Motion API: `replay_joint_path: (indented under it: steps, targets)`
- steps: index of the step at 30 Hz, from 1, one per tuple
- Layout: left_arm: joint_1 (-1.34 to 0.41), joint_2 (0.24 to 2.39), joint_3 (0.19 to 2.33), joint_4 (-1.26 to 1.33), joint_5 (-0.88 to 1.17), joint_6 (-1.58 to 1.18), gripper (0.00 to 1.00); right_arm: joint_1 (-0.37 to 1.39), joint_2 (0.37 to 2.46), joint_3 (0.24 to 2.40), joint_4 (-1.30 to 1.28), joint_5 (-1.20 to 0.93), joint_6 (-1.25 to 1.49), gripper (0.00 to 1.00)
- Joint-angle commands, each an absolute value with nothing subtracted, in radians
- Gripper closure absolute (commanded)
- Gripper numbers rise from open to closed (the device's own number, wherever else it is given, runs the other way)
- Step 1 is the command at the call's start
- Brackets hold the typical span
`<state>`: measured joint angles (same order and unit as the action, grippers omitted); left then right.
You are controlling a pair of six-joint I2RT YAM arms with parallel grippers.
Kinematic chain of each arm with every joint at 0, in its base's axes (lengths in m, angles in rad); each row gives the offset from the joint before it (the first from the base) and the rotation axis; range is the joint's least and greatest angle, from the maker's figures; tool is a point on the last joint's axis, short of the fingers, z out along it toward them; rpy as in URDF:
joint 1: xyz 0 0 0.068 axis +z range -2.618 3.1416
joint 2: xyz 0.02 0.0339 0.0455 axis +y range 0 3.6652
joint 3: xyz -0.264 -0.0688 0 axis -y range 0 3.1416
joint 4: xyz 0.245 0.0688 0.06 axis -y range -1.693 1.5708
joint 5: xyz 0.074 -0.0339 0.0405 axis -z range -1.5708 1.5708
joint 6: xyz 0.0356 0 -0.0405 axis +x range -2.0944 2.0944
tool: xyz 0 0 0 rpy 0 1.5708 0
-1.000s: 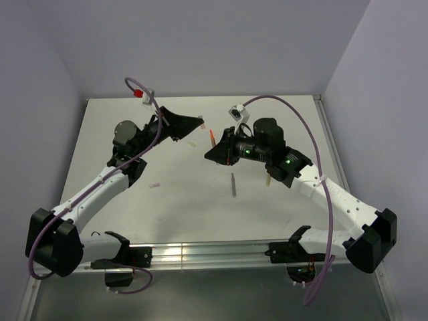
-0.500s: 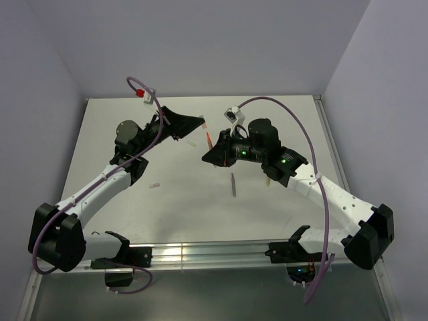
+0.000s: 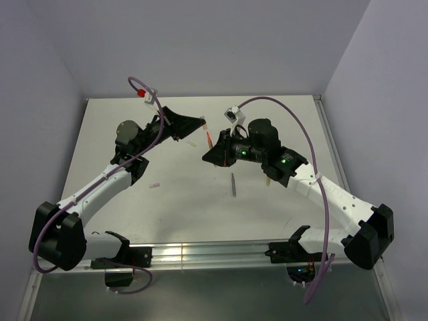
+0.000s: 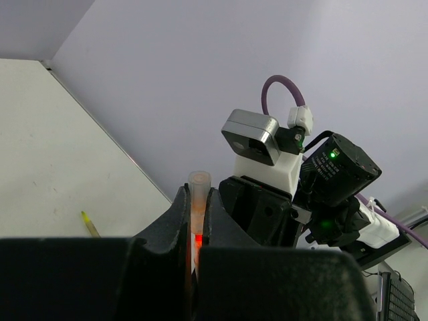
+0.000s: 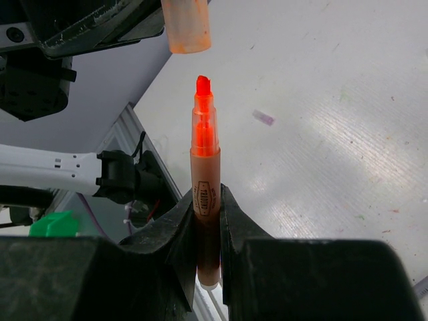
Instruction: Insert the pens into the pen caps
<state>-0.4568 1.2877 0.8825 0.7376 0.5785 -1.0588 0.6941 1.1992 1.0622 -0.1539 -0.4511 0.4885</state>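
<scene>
My left gripper [image 3: 198, 124] is shut on the orange cap [image 4: 198, 190] and holds it above the table, open end toward the right arm. My right gripper [image 3: 211, 151] is shut on the orange-red pen [image 5: 204, 157], tip out. In the right wrist view the pen tip sits just below the cap's [image 5: 186, 25] mouth, with a small gap. The dark purple-grey pen [image 3: 233, 183] lies on the table under the right arm. The yellow-green pen [image 4: 89, 225] lies partly hidden by that arm. The lilac cap [image 3: 154, 185] and the cream cap [image 3: 192, 143] lie on the table.
The white table [image 3: 174, 207] is walled at the back and both sides. A metal rail [image 3: 200, 254] runs along the near edge between the arm bases. Purple cables [image 3: 314, 167] loop over both arms.
My right gripper has moved slightly left with the orange-red pen, bringing its tip closer to the cap. My left gripper has barely moved.
</scene>
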Motion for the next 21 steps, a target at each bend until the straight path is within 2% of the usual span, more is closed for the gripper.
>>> replay_joint_path:
  steps: [1, 21]
  targets:
    - [-0.459, 1.298, 0.887, 0.79, 0.604, -1.055, 1.0, 0.701, 1.189, 1.108, -0.153, -0.433, 0.468, 1.0]
    - [-0.497, 1.313, 0.902, 0.749, 0.617, -1.014, 1.0, 0.701, 1.177, 1.115, -0.175, -0.39, 0.454, 1.0]
